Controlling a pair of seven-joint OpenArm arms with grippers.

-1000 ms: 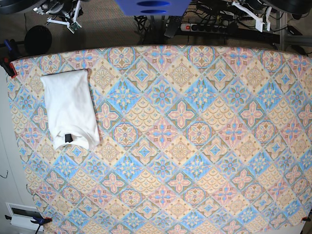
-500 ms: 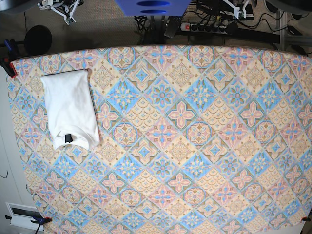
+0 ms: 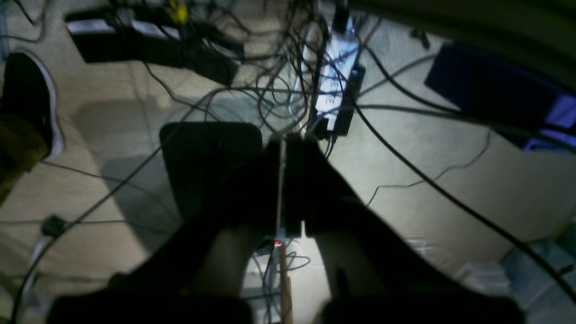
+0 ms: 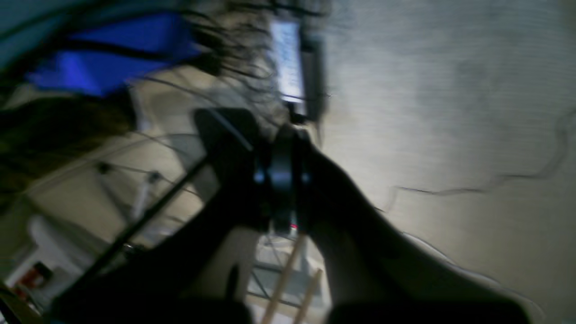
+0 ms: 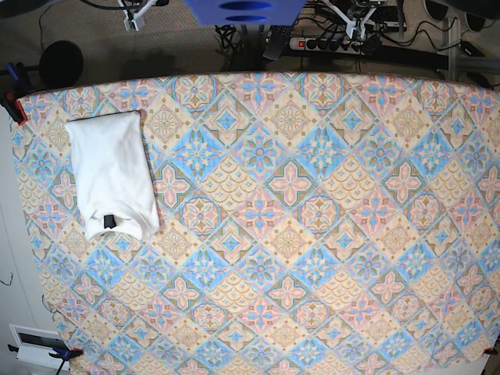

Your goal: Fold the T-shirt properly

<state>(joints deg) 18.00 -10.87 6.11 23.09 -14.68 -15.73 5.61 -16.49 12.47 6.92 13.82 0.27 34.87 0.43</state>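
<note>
One large white cotton T-shirt (image 5: 112, 173) lay folded into a tall, narrow rectangle near the left edge of the table, plain side up, with one small dark tag (image 5: 109, 222) showing at its near end. It rested flat on a single patterned tablecloth (image 5: 312, 226) of blue, pink and cream diamond tiles that covered the whole tabletop. Nothing touched the shirt.

Two arms were in the scene, both drawn back beyond the far edge of the table. In the base view the right gripper (image 5: 131, 17) showed only as a pale tip at the upper left, well apart from the shirt. The left gripper (image 5: 355, 23) sat at the upper right, above one power strip (image 5: 332, 44) on the floor.

In the right wrist view, which was blurred, the right gripper (image 4: 282, 166) had its two dark fingers pressed together with nothing between them, pointing at bare floor and one blue panel (image 4: 103, 54). In the left wrist view the left gripper (image 3: 284, 180) likewise had its two fingers closed to a thin slit, empty, over a tangle of black cables (image 3: 405, 157).
</note>
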